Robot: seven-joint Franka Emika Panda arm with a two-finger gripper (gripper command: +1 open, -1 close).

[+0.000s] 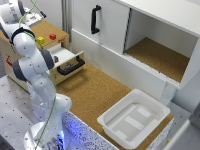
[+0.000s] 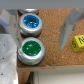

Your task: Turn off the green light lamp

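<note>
The green light lamp (image 2: 30, 50) is a round green disc in a silver ring, set in a cork-topped surface in the wrist view. Just beside it sits a matching blue lamp (image 2: 30, 23), and the rim of a third silver ring (image 2: 30, 10) shows beyond that. My gripper (image 2: 36, 42) hangs above the lamps, open, with one blurred dark finger (image 2: 67, 31) over the cork and the other a pale blur at the frame's edge. In the exterior view the gripper (image 1: 29, 19) is over the wooden box at the far left; the arm hides the lamps there.
A yellow block (image 2: 77, 42) lies near the finger, also seen as the yellow block (image 1: 40, 39) beside a red block (image 1: 52, 36). The box's drawer (image 1: 70, 66) stands open. A white bin (image 1: 134, 117) and a white cabinet (image 1: 100, 25) lie to the exterior view's right.
</note>
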